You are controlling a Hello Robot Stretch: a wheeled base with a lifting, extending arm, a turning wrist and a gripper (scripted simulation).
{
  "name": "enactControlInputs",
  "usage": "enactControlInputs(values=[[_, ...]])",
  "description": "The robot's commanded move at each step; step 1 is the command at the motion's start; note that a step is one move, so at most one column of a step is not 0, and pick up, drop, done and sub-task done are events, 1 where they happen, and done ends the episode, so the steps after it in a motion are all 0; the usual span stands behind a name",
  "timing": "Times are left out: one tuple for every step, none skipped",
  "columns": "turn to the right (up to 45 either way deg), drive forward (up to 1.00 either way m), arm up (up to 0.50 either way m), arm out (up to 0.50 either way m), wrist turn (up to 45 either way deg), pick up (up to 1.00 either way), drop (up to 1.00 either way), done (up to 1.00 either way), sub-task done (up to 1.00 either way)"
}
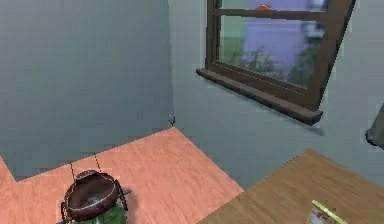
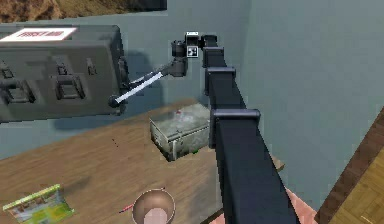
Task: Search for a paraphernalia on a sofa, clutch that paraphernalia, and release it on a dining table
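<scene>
In the arm side view the dark square arm (image 2: 240,140) lies nearest the camera, rising from the bottom edge and narrowing toward the pincer (image 2: 120,97). Two small white marked squares sit at its far end, just right of the pincer's dark body. The thin fingers (image 2: 140,85) slant down and to the left. At their tips hangs a large dark green case (image 2: 60,75) with latches on its front and a white label on top. It is clear of the counter (image 2: 90,170), with teal wall showing under it, so the pincer has hold of the case. How wide the fingers are set cannot be told.

Below the pincer and a little to its right, a smaller grey-green box (image 2: 185,135) stands on the wooden counter, close against the arm. Well below the pincer, near the bottom edge, is a round brown bowl (image 2: 155,207). Far down to the pincer's left lies a flat green and yellow packet (image 2: 40,205). Teal wall (image 2: 310,80) runs behind and to the right of the pincer.

In the forward view the counter (image 1: 290,195) fills the bottom right corner, with a green and yellow packet (image 1: 325,212) at its near edge. A dark round pot (image 1: 92,195) with green below it sits on the pinkish wooden floor (image 1: 170,165) at the bottom left. A dark-framed window (image 1: 275,50) is set in the teal wall at the upper right.
</scene>
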Motion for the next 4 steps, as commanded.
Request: enactControlInputs(values=[[0.0,0.00,0.00,0.00,33.0,0.00,0.00,0.00,0.00],[0.0,0.00,0.00,0.00,0.0,0.00,1.00,0.00,0.00],[0.0,0.00,0.00,-0.10,0.0,0.00,0.00,0.00,0.00],[0.0,0.00,0.00,0.00,0.0,0.00,0.00,1.00,0.00]])
